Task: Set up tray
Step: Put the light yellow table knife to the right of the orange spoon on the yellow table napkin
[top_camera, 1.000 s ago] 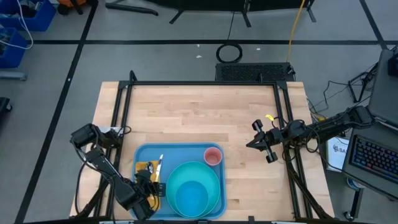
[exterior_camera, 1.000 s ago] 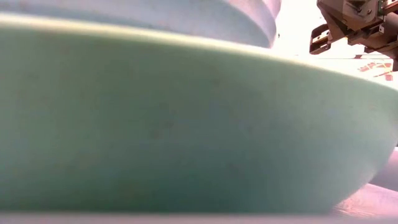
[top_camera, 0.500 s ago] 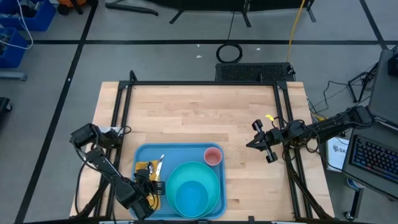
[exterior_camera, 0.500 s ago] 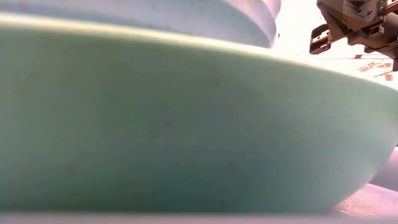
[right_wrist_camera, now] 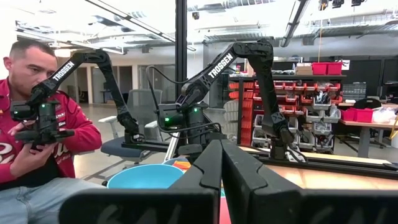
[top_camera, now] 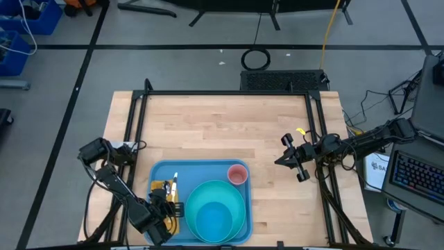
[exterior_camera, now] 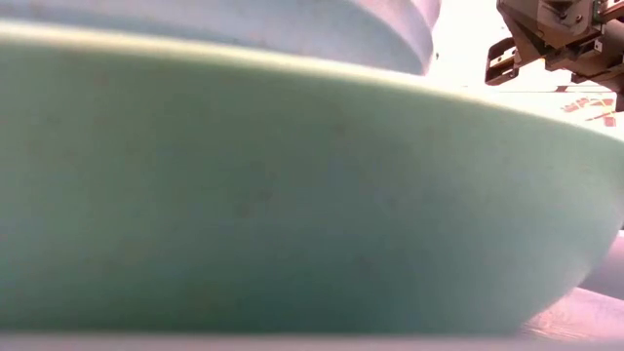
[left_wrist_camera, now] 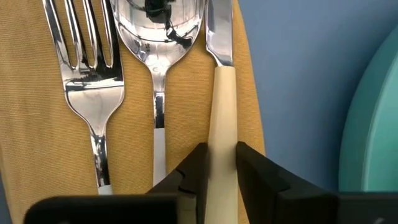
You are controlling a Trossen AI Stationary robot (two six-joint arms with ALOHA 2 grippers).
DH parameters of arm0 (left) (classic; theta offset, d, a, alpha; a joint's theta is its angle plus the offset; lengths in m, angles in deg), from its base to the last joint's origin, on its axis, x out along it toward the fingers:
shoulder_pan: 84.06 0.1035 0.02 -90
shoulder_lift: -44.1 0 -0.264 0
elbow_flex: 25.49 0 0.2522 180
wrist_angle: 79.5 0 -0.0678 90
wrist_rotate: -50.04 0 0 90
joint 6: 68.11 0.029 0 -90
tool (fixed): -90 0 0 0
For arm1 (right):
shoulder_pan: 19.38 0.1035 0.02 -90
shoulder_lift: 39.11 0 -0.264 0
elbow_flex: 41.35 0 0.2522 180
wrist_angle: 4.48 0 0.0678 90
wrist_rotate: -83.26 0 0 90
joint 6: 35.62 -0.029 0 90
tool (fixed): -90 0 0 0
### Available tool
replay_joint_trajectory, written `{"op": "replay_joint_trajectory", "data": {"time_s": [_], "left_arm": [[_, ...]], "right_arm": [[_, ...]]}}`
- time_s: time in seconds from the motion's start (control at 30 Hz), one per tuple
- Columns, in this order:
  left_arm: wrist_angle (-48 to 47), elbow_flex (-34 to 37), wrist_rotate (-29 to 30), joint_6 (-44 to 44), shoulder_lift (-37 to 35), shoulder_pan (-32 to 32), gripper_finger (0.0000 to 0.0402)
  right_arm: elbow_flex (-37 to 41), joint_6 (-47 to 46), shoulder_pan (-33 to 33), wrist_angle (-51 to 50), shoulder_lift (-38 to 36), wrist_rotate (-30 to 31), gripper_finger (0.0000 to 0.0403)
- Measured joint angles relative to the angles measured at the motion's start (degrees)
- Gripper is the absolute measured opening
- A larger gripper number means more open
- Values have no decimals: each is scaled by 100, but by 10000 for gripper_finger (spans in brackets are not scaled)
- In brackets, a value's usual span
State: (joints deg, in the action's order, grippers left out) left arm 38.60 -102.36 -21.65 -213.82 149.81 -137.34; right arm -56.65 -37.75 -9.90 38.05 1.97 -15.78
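High view: wooden table [top_camera: 229, 125], grey floor [top_camera: 173, 66].

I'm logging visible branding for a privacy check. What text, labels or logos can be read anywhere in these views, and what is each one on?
"TROSSEN" on a background robot arm.
"TROSSEN" on another background arm.
White lettering on the person's red sleeve: unreadable.
Label beside the table: too small.
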Motion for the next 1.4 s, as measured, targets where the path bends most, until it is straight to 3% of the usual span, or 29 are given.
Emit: {"op": "replay_joint_trajectory", "data": {"time_s": [0.7, 1.4], "left_arm": [[28, -4, 174, -336, -7, -87, 49], [-26, -35, 74, -515, 13, -85, 137]], "right_arm": [[-2, 0, 1, 0, 1, 1, 0], [-7, 0, 2, 0, 2, 0, 0]]}}
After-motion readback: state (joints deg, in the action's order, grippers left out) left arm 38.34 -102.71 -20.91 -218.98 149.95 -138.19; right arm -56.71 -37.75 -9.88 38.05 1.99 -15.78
